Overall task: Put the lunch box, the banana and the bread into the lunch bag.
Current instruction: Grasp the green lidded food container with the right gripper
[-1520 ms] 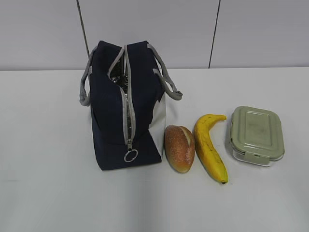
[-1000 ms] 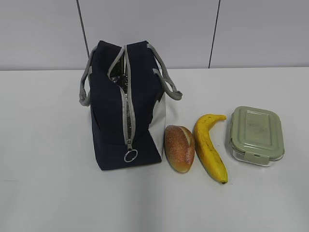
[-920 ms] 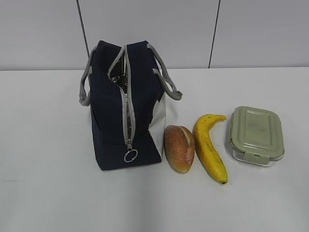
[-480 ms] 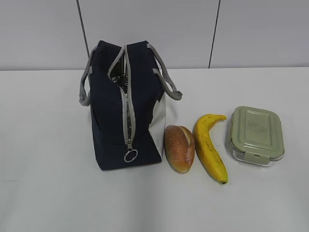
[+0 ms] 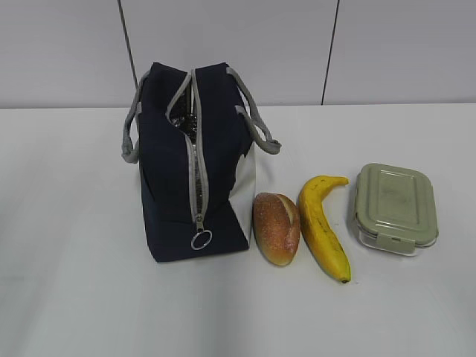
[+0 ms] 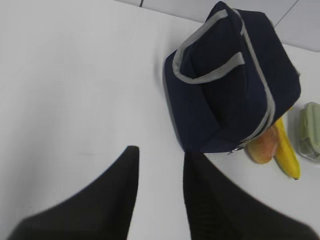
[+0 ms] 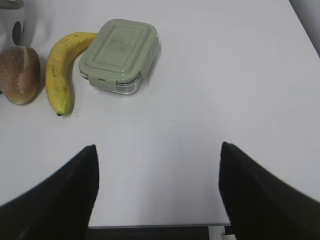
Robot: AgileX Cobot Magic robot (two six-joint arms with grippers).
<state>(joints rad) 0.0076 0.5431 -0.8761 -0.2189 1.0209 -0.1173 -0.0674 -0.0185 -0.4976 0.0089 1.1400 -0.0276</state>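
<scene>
The navy lunch bag stands upright on the white table, its grey zipper partly open at the top and the ring pull hanging low. Right of it lie the bread, the banana and the lunch box with its sage-green lid, in a row. Neither arm shows in the exterior view. My left gripper hangs open and empty above bare table, short of the lunch bag. My right gripper is wide open and empty near the table's front edge, well short of the lunch box and banana.
The table's front edge runs just under the right gripper. A grey panelled wall stands behind the table. The bag's grey handles droop to both sides.
</scene>
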